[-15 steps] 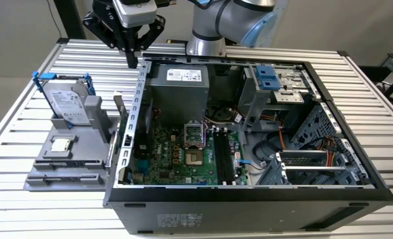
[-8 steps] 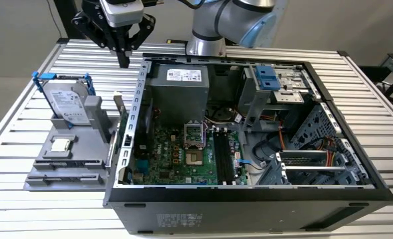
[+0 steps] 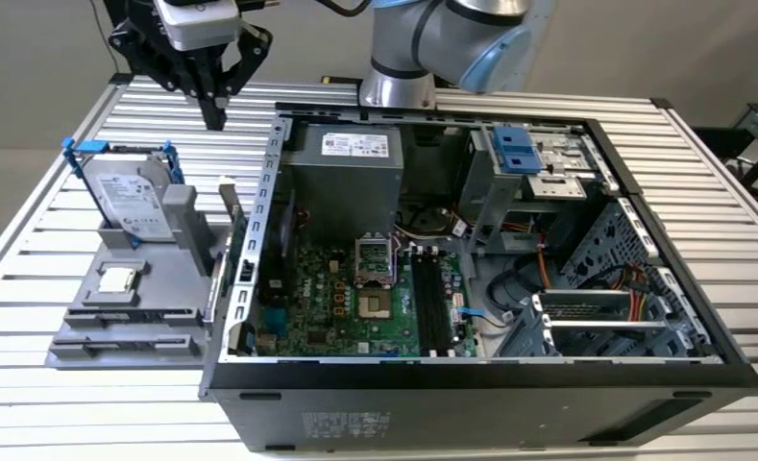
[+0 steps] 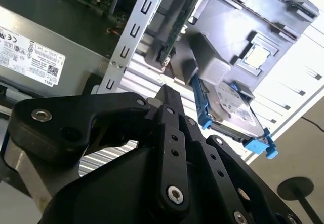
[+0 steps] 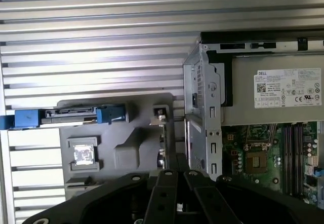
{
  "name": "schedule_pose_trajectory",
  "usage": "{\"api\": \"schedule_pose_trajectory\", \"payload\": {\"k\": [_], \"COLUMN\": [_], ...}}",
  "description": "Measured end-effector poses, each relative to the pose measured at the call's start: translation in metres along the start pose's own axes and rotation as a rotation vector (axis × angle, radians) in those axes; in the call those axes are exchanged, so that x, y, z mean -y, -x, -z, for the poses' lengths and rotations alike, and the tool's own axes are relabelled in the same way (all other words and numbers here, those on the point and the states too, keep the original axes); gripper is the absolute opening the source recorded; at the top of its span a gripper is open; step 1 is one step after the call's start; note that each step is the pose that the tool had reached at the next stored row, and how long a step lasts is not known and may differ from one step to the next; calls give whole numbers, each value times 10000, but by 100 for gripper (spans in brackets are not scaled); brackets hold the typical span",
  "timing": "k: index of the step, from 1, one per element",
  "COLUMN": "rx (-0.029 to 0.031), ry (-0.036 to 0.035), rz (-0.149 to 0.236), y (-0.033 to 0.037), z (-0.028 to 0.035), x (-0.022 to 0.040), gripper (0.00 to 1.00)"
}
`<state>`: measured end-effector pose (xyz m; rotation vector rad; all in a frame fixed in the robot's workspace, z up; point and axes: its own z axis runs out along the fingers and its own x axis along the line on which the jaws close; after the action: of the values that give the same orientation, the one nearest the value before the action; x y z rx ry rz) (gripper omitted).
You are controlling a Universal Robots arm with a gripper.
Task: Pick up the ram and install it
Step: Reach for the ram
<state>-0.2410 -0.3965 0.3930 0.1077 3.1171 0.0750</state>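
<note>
Jaws, pressed together and empty, hang over bare table slats (image 3: 148, 130), apart from the ram (image 4: 178, 24).

The arm hangs its tool (image 3: 212, 117) pointing straight down, fingers pressed together.

Silver-grey arm (image 3: 411, 43) with pale-blue joint caps (image 3: 501, 53) — black jaws, silvery screws (image 4: 174, 194), seemingly a black cable (image 3: 336, 8).

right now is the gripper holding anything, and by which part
Nothing is held. The gripper hangs shut above the table, apart from the ram, which stands upright in the grey holder.
</note>
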Motion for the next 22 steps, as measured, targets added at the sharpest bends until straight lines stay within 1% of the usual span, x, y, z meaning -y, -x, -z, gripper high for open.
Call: {"api": "schedule_pose_trajectory", "payload": {"k": [6,9,22], "rx": [0,1,0], "ry": [0,0,0], "rz": [0,1,0], "y": [-179,-254,-527], "z": [4,5,11], "x": [6,9,19], "gripper": [0,0,0]}}
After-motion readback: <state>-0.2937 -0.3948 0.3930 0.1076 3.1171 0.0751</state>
